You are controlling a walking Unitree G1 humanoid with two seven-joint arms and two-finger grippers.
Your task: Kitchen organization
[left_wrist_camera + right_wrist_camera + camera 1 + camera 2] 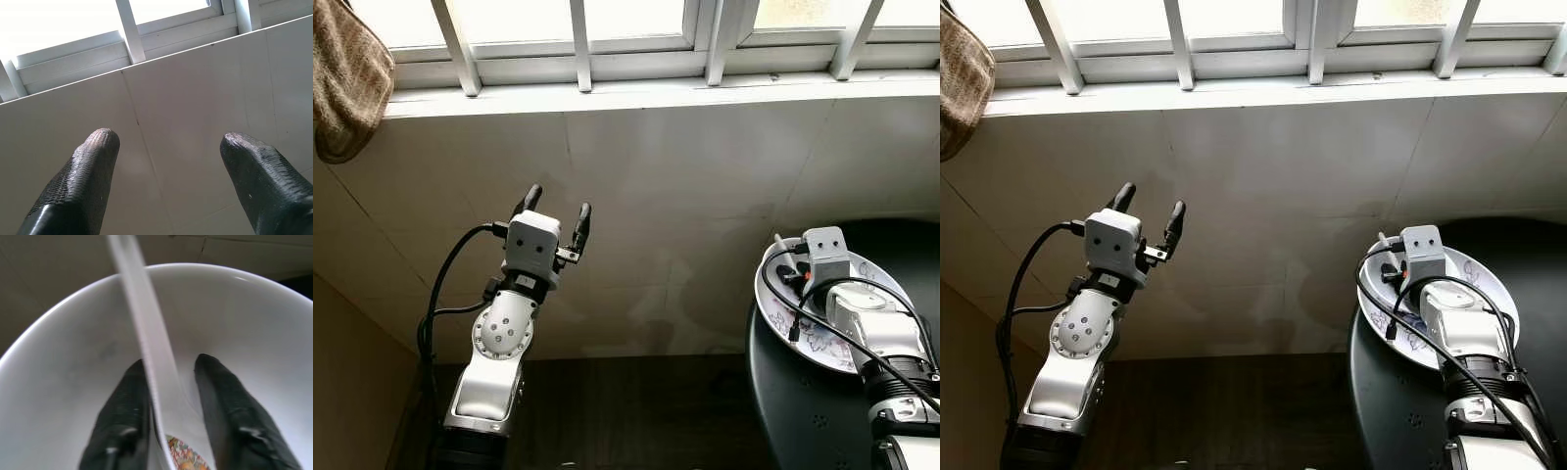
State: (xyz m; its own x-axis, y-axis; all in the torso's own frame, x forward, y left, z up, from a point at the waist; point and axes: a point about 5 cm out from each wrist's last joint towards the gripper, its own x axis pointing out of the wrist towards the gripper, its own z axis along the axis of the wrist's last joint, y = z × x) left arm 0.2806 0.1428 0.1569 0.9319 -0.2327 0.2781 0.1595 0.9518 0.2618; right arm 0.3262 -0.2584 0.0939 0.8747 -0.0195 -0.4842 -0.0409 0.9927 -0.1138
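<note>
Left eye view, counts: one white plate with a printed pattern, two silver arms, one brown towel, one barred window.
Left eye view, plate: it lies on a dark round table, below the window sill and to the right of the tiled wall.
Left eye view, right gripper: the right arm reaches up from below the plate, its wrist over the plate's middle, fingers lowered into the plate on the side nearest the wall.
Left eye view, left gripper: well apart from the plate, raised before the wall, fingers pointing up toward the sill, spread and bare.
Left eye view, towel: hangs at the sill's far end from the plate.

Right eye view, utensil: a thin pale handle end pokes out past the plate's rim on the wall side.

Left wrist view, fingers: two black textured tips stand wide apart, nothing between them; beyond them the wall and the window bars.

Right wrist view, counts: one plate, one long pale utensil handle, two black fingertips.
Right wrist view, handle axis: its long axis runs from between the fingertips out across the plate and over the far rim toward the wall.
Right wrist view, grip: the fingers sit close on either side of the handle; it looks pinched, though blur leaves the contact uncertain.
Right wrist view, pattern: a red-orange print shows at the near end of the handle, between the fingers.
</note>
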